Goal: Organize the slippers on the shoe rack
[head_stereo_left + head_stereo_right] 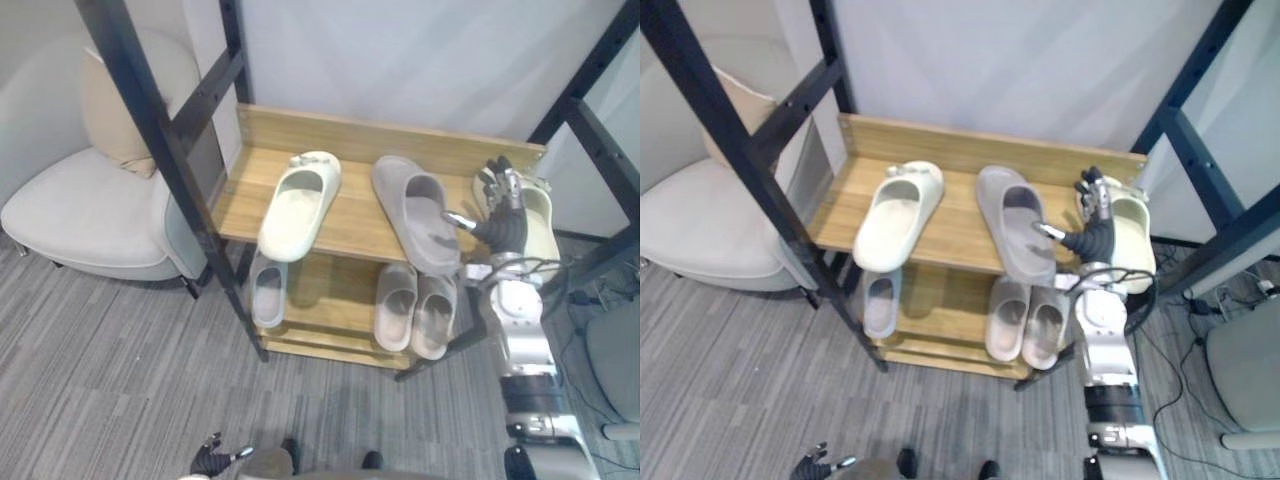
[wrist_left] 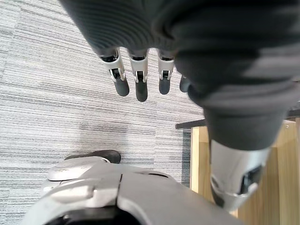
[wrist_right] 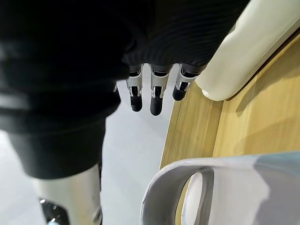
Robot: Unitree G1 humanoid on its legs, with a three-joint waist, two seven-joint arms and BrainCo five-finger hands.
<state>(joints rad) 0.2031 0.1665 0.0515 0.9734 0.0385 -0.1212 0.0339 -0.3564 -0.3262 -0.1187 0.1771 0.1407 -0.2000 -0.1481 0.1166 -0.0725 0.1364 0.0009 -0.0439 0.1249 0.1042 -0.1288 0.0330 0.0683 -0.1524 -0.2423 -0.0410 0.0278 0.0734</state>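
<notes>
Though chunky, smooth slippers [image 1: 300,205], wooden rack [image 1: 352,216]

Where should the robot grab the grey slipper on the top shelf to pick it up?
Probably by the band over its toe half, coming from the right. The grey slipper lies flat, sole down, on the shelf, with its opening facing the front. The open right hand is beside its right edge. The thumb could slip under the band while the fingers close over it.

Silver-grey right arm [image 1: 522,345]; right hand [image 1: 503,218] under dark ribbed cover [image 3: 178,33], fingers [image 3: 156,96] silver, tips dark, perhaps rubber.
</notes>
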